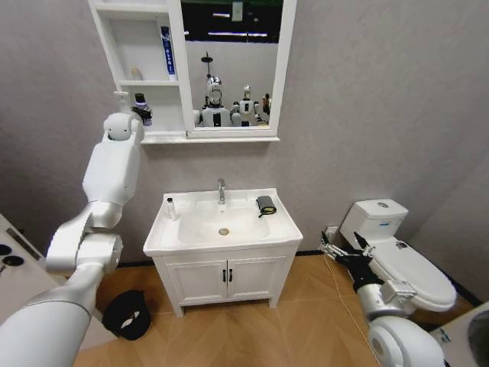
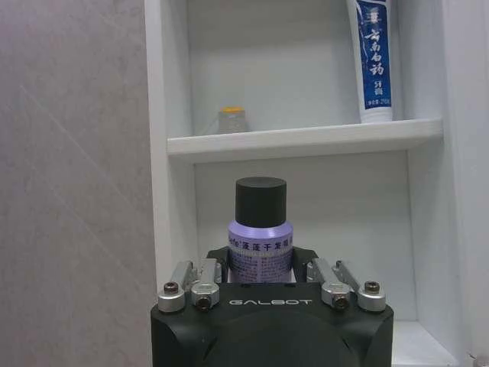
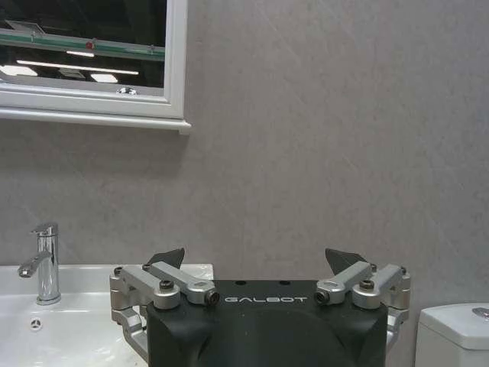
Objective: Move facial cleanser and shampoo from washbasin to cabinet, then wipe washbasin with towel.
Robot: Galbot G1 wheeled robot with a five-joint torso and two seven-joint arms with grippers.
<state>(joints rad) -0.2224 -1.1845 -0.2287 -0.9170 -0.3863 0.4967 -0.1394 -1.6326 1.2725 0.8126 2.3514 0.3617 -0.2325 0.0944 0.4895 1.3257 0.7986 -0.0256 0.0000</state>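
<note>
My left gripper [image 1: 141, 111] is raised to the cabinet [image 1: 130, 73] and is shut on the shampoo [image 2: 260, 233], a lavender bottle with a black cap. The bottle stands upright at the opening of the lowest compartment [image 2: 344, 229]. On the washbasin [image 1: 195, 233] the facial cleanser [image 1: 171, 208], a small white bottle, stands at the back left corner. The dark towel [image 1: 266, 204] lies folded on the back right rim. My right gripper [image 1: 340, 248] hangs open and holds nothing, low at the right between the vanity and the toilet.
A blue-and-white toothpaste tube [image 2: 373, 61] and a small orange-lidded jar [image 2: 232, 120] stand on the shelf above. The mirror [image 1: 229, 61] adjoins the cabinet. The chrome tap [image 1: 221, 189], the two-door vanity [image 1: 225, 279], the toilet [image 1: 405, 260] and a black object on the floor [image 1: 126, 313] are nearby.
</note>
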